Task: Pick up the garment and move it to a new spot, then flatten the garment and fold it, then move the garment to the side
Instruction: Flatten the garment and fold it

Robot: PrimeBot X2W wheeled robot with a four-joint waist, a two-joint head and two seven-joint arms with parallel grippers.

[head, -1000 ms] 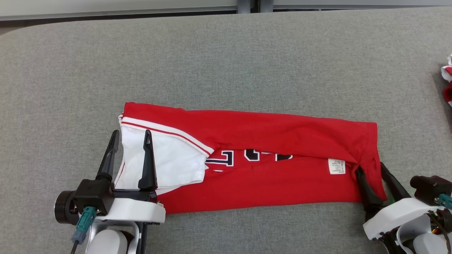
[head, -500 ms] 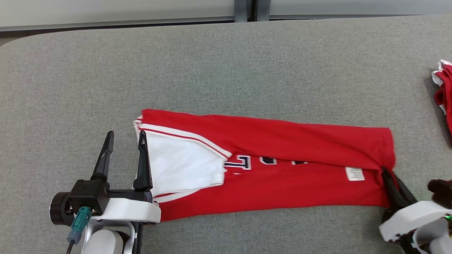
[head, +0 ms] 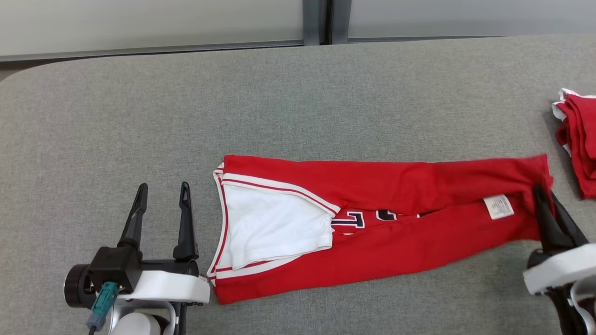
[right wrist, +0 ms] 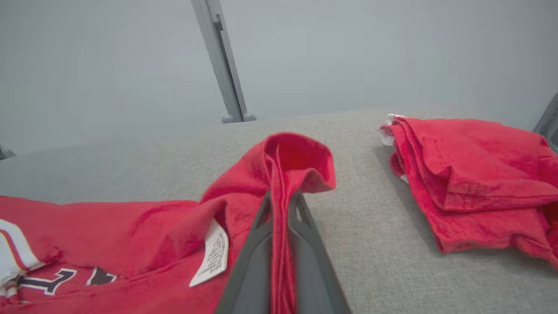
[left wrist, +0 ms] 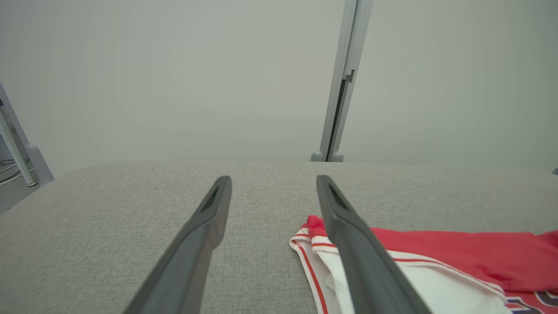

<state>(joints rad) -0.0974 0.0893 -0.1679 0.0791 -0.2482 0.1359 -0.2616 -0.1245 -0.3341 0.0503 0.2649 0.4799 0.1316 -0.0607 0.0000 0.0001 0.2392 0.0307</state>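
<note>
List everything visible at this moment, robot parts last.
red jersey: one, red with white panel and dark lettering, folded lengthwise across table middle.
care label: one, white, on the jersey near its right end.
folded red garment: one, red with white trim, table's right edge.
table: one, grey fabric-covered, under everything.
wall post: one, grey, behind the table.
left gripper: one, dark fingers open, left of the jersey.
right gripper: one, dark fingers shut on the jersey's right end.

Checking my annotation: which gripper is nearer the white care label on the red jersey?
Right. Right gripper: shut on the red jersey beside the white care label. Left gripper: open, beyond its collar end.
</note>
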